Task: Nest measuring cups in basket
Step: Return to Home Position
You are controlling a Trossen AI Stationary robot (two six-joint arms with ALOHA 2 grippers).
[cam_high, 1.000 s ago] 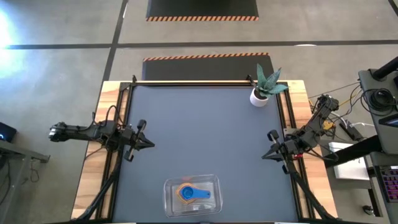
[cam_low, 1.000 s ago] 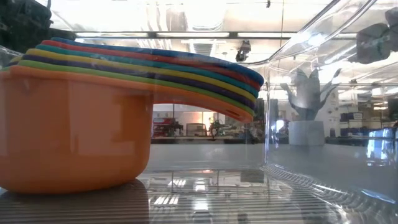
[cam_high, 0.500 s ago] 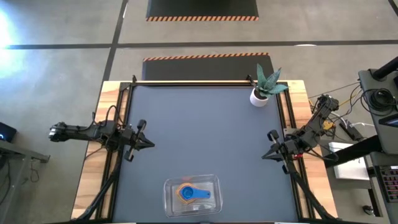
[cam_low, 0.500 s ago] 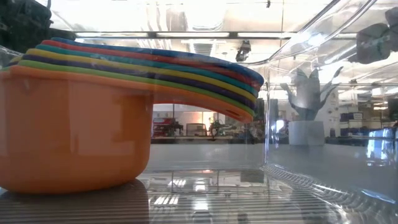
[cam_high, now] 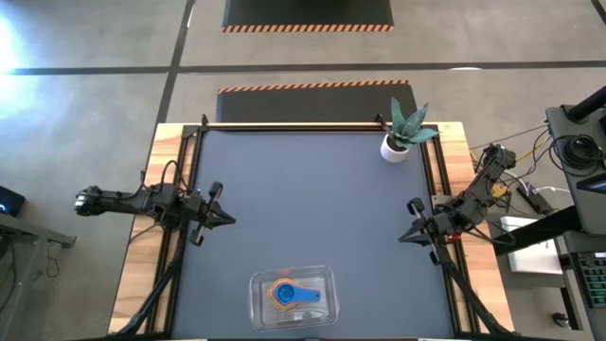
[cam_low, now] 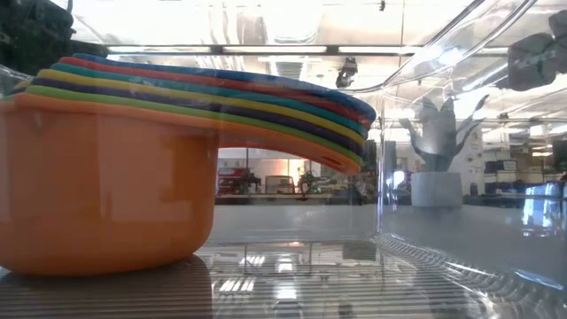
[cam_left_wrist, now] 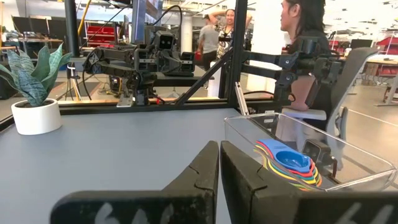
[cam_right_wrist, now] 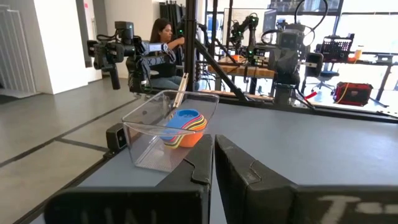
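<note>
The measuring cups (cam_high: 292, 295) sit nested in one stack, orange outermost and blue on top, inside the clear basket (cam_high: 322, 277) near the table's front edge. The stack rests by the orange cup's bottom on the basket floor (cam_low: 292, 283); the handles fan out together (cam_low: 292, 102). The stack also shows in the left wrist view (cam_left_wrist: 291, 165) and the right wrist view (cam_right_wrist: 184, 128). My left gripper (cam_high: 228, 219) is shut and empty at the table's left side. My right gripper (cam_high: 403, 236) is shut and empty at the right side.
A white pot with a green plant (cam_high: 398, 142) stands at the table's far right corner. Black frame rails run along the table's left and right sides (cam_high: 180, 237). People stand in the room beyond the table (cam_left_wrist: 298, 37).
</note>
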